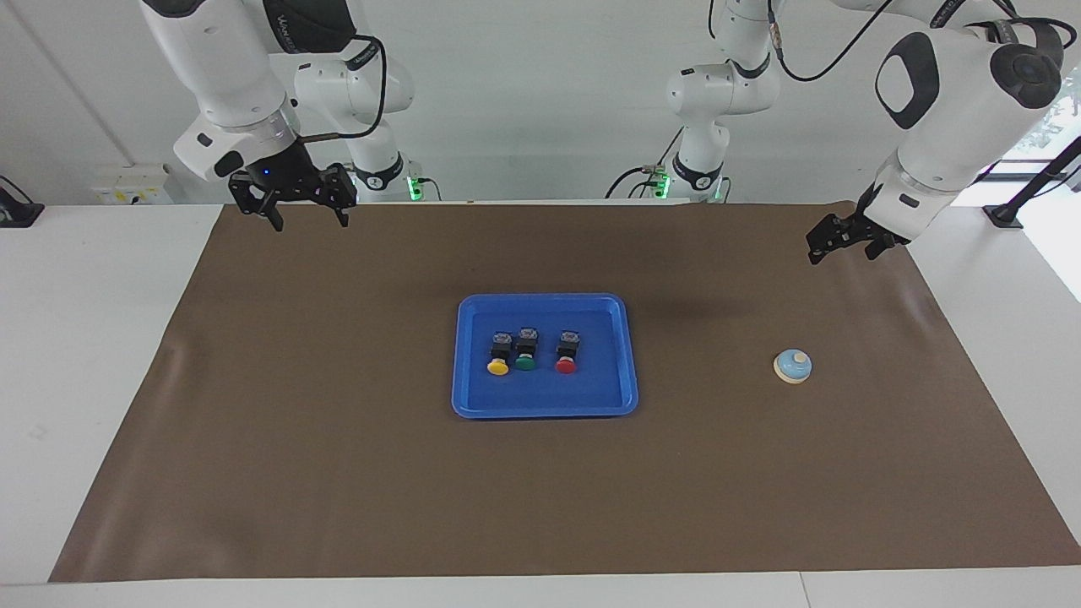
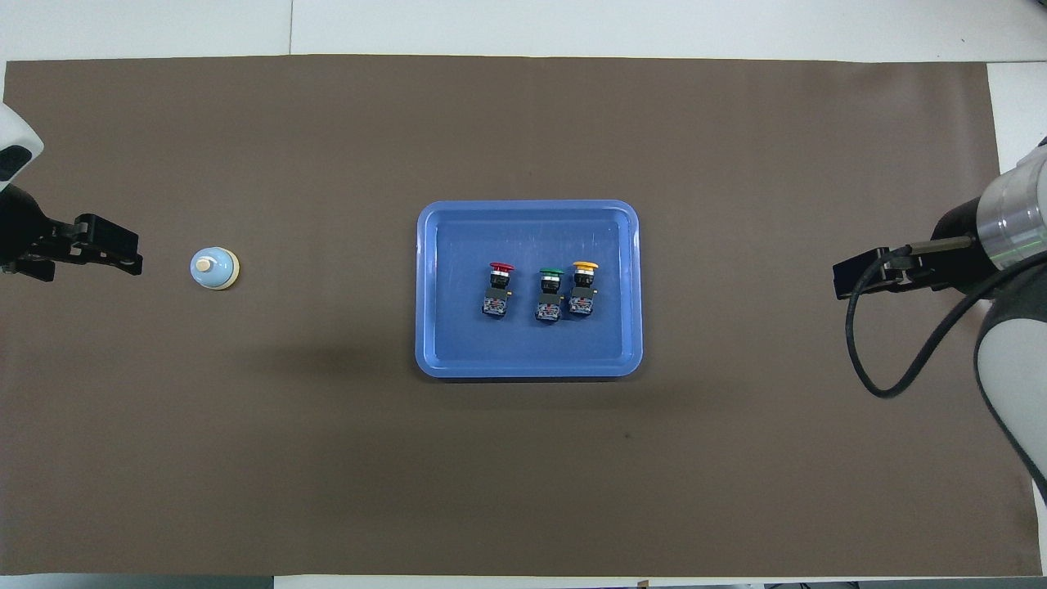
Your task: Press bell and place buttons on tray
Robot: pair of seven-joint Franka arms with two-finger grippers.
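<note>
The blue tray (image 1: 545, 409) (image 2: 527, 369) lies mid-table on the brown mat. In it three buttons lie in a row, caps pointing away from the robots: yellow (image 1: 498, 366) (image 2: 584, 267), green (image 1: 525, 364) (image 2: 551, 272) and red (image 1: 566, 365) (image 2: 501, 267). The light-blue bell (image 1: 793, 366) (image 2: 214, 267) stands alone toward the left arm's end. My left gripper (image 1: 840, 253) (image 2: 123, 260) hangs open and empty over the mat's edge beside the bell, apart from it. My right gripper (image 1: 309, 223) (image 2: 851, 282) is open and empty, raised over the mat at the right arm's end.
A brown mat (image 1: 338, 473) covers most of the white table (image 1: 93, 355). A black cable (image 2: 879, 368) loops from the right wrist. Nothing else lies on the mat besides the tray and the bell.
</note>
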